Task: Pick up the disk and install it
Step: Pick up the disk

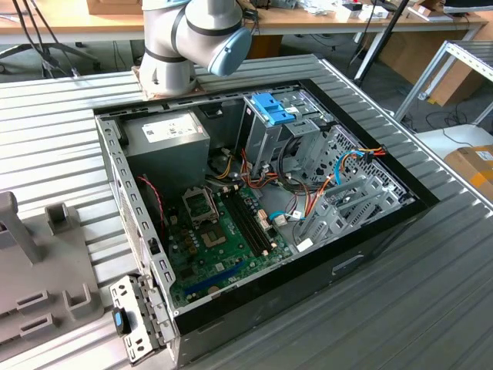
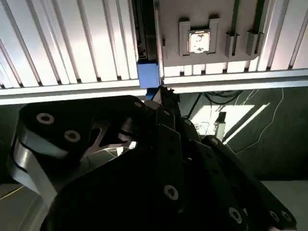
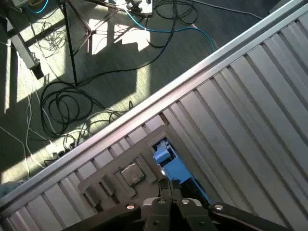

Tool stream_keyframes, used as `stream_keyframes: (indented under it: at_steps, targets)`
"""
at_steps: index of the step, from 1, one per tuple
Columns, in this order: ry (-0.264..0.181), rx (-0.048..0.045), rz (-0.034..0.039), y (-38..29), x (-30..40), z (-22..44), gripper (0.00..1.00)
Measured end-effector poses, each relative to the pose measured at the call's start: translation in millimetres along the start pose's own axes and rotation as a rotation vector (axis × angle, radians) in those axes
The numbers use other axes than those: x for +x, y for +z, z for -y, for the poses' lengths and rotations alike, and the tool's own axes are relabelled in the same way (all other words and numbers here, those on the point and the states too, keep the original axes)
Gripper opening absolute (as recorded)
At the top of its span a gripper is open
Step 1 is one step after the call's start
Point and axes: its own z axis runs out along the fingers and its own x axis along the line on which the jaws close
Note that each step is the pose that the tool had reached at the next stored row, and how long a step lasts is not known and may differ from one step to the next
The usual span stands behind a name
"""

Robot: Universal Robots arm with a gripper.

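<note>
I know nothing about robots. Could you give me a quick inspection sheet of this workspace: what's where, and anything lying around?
Surface: ribbed metal table, bearing an open computer case.
Job's things: disk, blue-framed, at the grey fixture plate near the table's edge; not in the case.
Clutter: a chip seated on the fixture plate; a small metal bracket beside the case's corner.
Gripper: gripper close over the disk's blue end; contact cannot be told.
Cables: orange, red and light-blue wires inside the case; black cables coiled on the floor.
Surroundings: wooden benches behind; a cardboard box at the exterior view's right.
</note>
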Motion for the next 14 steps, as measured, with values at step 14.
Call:
stream_keyframes:
  at_steps: [14]
  targets:
    - [-0.047, 0.0017, -0.0017, 0.0, -1.2, -0.7, 0.11]
